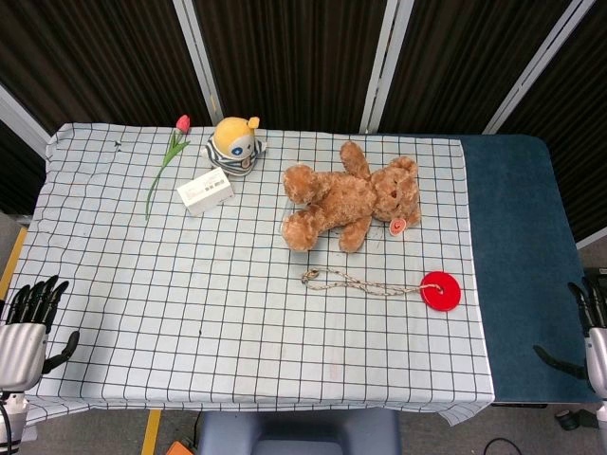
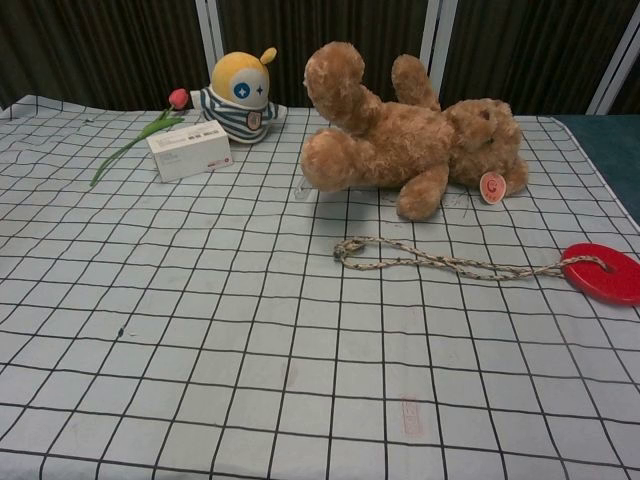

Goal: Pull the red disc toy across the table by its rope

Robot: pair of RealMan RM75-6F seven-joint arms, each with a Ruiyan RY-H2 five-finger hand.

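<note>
The red disc toy lies flat on the checked cloth near its right edge, also seen in the chest view as the red disc. Its braided rope runs left from the disc and ends in a loop just in front of the teddy bear. My left hand hangs at the table's front left corner, fingers apart, holding nothing. My right hand is at the far right edge beyond the blue mat, fingers apart and empty. Both hands are far from the rope.
A brown teddy bear lies just behind the rope. Further back left stand a yellow round doll, a white box and a tulip. A blue mat covers the table's right side.
</note>
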